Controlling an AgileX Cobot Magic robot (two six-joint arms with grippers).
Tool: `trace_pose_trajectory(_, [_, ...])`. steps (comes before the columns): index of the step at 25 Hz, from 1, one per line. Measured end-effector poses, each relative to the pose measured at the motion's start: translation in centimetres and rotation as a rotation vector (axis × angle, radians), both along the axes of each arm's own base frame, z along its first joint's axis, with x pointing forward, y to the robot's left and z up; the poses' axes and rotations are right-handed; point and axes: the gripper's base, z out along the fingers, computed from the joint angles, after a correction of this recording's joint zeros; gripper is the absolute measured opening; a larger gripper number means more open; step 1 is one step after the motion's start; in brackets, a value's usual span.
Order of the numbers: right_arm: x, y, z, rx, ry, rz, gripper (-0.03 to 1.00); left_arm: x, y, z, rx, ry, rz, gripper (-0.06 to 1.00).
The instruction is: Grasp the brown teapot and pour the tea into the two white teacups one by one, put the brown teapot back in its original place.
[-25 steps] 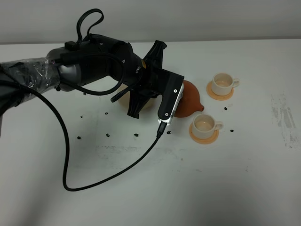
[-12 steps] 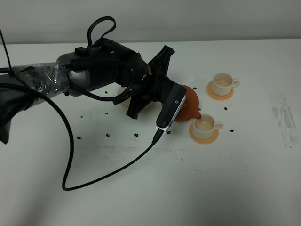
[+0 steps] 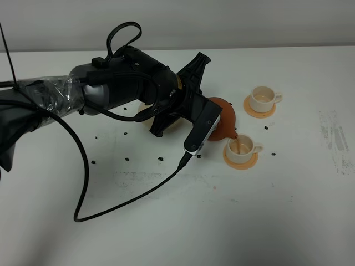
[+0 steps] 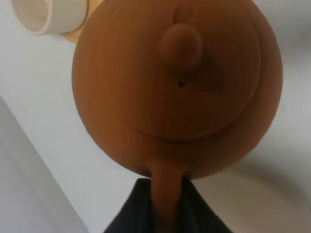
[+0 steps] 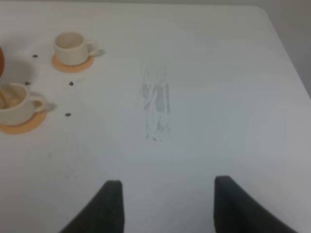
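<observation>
My left gripper [image 4: 165,188] is shut on the loop handle of the brown teapot [image 3: 224,117], which it holds tilted with the spout down over the nearer white teacup [image 3: 242,147]. A thin stream of tea [image 3: 237,145] runs into that cup. The teapot [image 4: 177,87] fills the left wrist view, lid and knob on. The farther white teacup [image 3: 262,98] stands on its orange coaster. The cream saucer [image 4: 243,204] lies under the arm, mostly hidden in the high view. My right gripper [image 5: 167,208] is open and empty over bare table, right of both cups [image 5: 73,47].
Each cup sits on an orange coaster [image 3: 240,158]. Small dark specks [image 3: 127,158] are scattered on the white table [image 3: 233,221]. A black cable [image 3: 111,208] loops from the left arm across the table's left front. A grey scuff mark [image 3: 334,136] is at the right.
The left arm has tipped the teapot further down. Its spout now hangs over the nearer cup and tea is flowing into it.
</observation>
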Motion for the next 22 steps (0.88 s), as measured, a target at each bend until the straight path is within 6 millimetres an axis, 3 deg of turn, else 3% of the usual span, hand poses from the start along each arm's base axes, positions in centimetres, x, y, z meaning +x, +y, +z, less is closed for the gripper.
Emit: trace_pose_trajectory(22, [0.00,0.00,0.00,0.000,0.000,0.000,0.44,0.08,-0.57,0.32,0.025,-0.089,-0.075,0.11])
